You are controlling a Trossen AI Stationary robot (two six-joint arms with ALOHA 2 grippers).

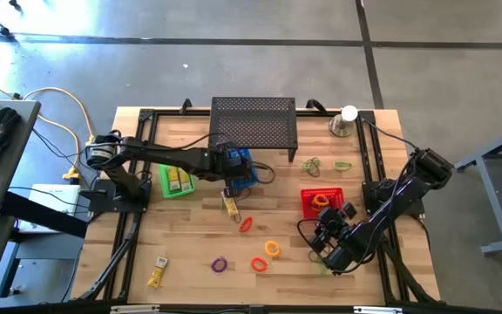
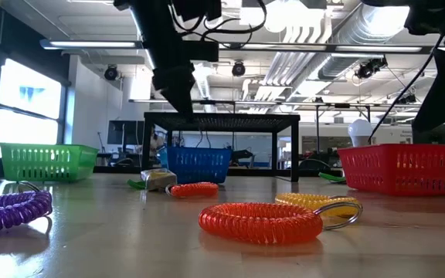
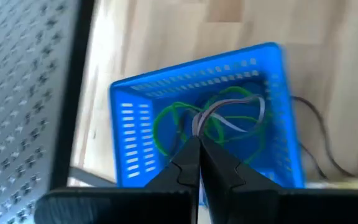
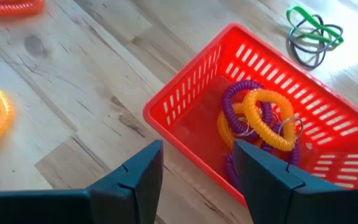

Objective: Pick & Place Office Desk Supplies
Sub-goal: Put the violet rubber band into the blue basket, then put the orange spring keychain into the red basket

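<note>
My left end effector (image 3: 199, 146) hangs over the blue basket (image 3: 129, 118), fingers pinched together on a thin grey-and-green band (image 3: 229, 115); it looks light, limp and springy, so I judge a pinch on a single strand holds best. Across the wooden surface (image 1: 190, 235) lie coiled plastic loops, red (image 1: 247, 224), purple (image 1: 220, 263), orange (image 1: 259, 263) and yellow (image 1: 272, 249), soft and ridged, easiest taken across the coil. My right end effector (image 4: 194, 168) hovers, fingers spread and empty, beside the red basket (image 4: 185, 93) holding more coils.
</note>
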